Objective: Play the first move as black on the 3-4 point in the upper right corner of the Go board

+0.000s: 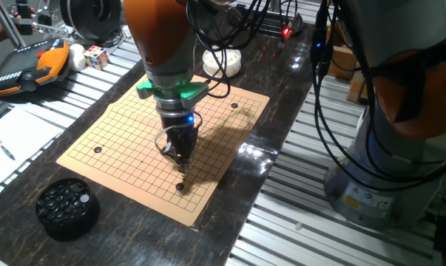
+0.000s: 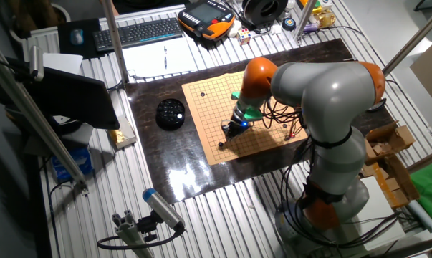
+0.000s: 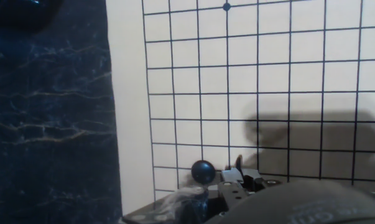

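In one fixed view, the gripper is hovering over the Go board; its opening cannot be told. The glossy round black stone is lying just beside it, near the board's edge. In the hand view, the stone is sitting by the margin.

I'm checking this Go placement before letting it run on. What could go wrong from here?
1. The tool hangs low over the Go board, close to the black stone; a sideways drift could knock it off its intersection.
2. The stone lies near the board's edge; a nudge could send it onto the dark table.
3. The arm's shadow darkens nearby grid lines, hindering a placement check.
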You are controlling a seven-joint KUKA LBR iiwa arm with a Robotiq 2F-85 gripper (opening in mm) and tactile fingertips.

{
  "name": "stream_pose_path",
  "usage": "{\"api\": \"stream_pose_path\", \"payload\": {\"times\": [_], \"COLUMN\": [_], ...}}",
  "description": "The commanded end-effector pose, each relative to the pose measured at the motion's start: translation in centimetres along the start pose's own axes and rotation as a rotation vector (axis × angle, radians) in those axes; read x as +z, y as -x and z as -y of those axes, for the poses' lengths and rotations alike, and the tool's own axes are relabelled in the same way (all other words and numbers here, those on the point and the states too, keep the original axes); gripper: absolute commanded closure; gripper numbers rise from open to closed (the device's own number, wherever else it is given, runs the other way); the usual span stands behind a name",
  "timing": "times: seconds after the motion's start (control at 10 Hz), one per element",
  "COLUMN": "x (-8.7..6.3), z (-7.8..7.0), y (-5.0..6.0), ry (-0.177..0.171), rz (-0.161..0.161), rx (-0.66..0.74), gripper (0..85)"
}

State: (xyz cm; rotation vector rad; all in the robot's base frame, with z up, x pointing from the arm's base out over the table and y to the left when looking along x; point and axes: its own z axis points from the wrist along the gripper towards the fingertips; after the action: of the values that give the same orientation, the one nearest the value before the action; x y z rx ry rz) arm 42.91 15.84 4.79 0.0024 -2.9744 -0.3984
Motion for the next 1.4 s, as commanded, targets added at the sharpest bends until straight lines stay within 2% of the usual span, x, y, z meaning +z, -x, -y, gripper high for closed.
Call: {"api": "stream_pose_path", "payload": {"times": [0.0,0.3,1.3], "x": [0.08,0.83,1.04], "z": [0.08,0.36,0.77], "y": [-0.04,-0.15,-0.40], "ry": [0.005,0.013,0.015], "rz": [-0.002,-0.004,-0.023], "rx": [-0.004,-0.015,-0.024], "gripper": [84.3,84.3,83.7]}}
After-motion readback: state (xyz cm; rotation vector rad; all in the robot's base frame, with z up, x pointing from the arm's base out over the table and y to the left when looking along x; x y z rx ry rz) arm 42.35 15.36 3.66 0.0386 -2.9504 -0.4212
